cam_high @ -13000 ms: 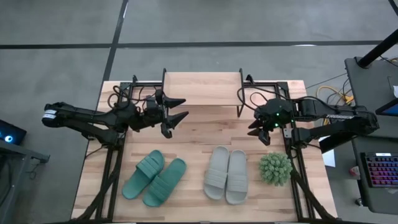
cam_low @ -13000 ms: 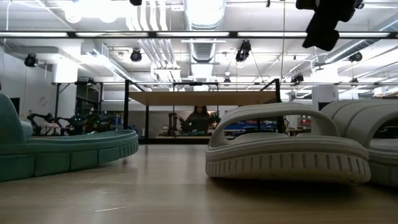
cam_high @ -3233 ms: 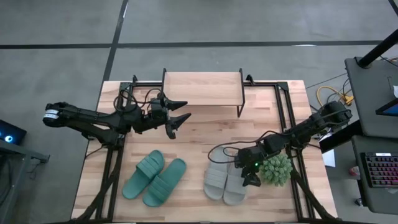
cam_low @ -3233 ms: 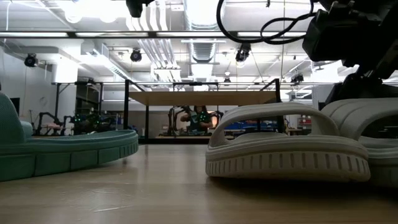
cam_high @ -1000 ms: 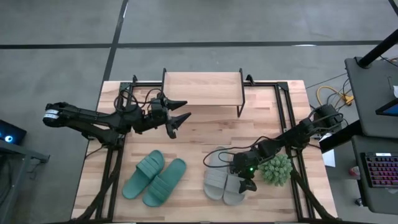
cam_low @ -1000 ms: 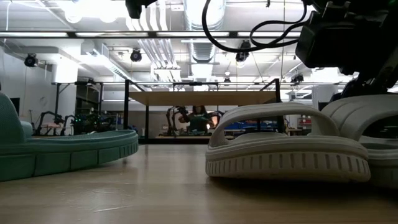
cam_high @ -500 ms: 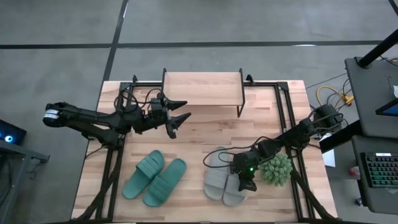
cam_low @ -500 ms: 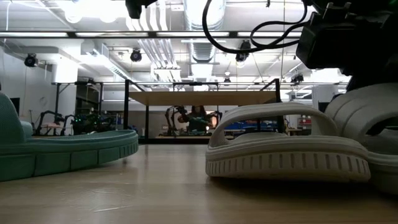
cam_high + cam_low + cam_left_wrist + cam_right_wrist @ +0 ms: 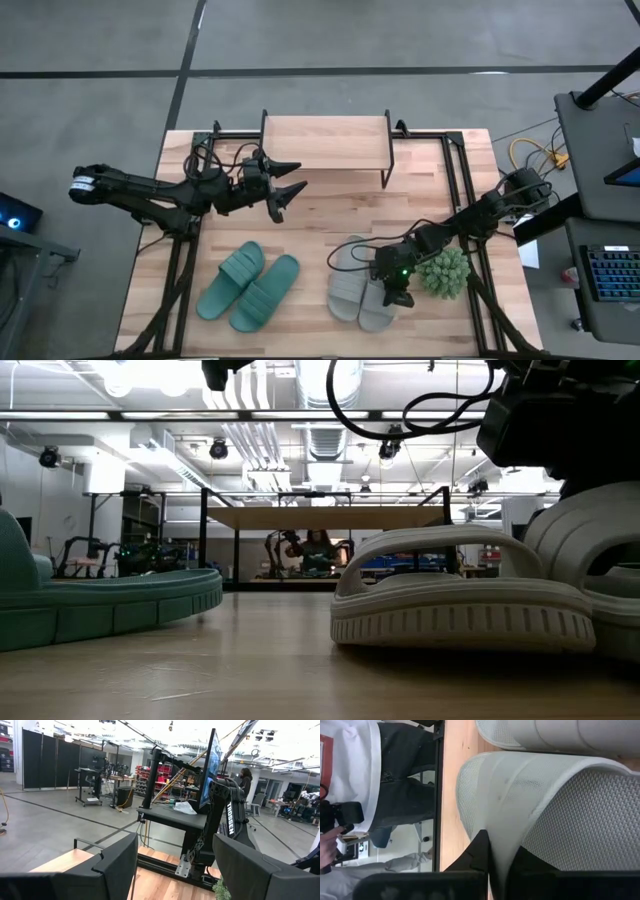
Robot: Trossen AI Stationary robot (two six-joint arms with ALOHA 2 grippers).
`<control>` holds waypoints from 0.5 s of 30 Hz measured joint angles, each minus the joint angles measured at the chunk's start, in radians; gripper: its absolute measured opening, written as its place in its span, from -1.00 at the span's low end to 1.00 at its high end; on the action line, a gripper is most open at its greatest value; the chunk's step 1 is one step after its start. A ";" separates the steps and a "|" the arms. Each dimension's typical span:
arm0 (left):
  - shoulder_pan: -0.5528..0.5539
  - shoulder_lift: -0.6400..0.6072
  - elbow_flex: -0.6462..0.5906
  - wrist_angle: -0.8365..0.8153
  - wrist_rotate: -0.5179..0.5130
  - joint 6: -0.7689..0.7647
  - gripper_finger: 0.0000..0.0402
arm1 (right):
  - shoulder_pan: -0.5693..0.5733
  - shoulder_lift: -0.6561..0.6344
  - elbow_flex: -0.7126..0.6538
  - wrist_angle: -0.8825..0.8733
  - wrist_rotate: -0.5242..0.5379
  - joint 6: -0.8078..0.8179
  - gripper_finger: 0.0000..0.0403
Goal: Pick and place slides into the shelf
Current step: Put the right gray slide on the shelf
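Low over the table's right front, right gripper (image 9: 393,292) clamped on a grey slide's (image 9: 379,305) strap.

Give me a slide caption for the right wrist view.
Right gripper shut on a pale grey slide's edge.

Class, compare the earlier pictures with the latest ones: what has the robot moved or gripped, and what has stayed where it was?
The right gripper travelled from near the shelf down to the pale grey pair and has now shut on the right-hand grey slide, pinching its strap; that slide has tilted slightly. Unchanged: the left gripper, open above the table, the other grey slide, the teal slides and the plant ball.
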 joint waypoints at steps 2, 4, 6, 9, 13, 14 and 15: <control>0.000 0.000 0.000 0.000 0.000 0.000 0.21 | 0.000 -0.001 0.000 -0.002 -0.001 0.000 -0.95; 0.000 0.000 0.000 0.000 0.000 0.000 0.21 | 0.000 -0.003 0.000 -0.009 -0.005 0.004 -0.95; 0.000 0.000 0.000 0.000 0.000 0.000 0.21 | 0.000 -0.007 0.000 -0.033 -0.023 0.020 -0.95; 0.000 0.000 0.000 0.000 0.000 0.000 0.21 | 0.000 -0.009 0.000 -0.049 -0.039 0.021 -0.95; 0.000 0.000 0.000 0.000 0.000 0.000 0.21 | 0.000 -0.010 0.002 -0.054 -0.042 0.018 -0.95; 0.000 0.000 0.000 0.000 0.000 0.000 0.21 | 0.000 -0.010 0.004 -0.055 -0.043 0.018 -0.95; 0.000 0.000 0.000 0.000 0.000 0.000 0.21 | 0.000 -0.011 0.006 -0.055 -0.044 0.018 -0.95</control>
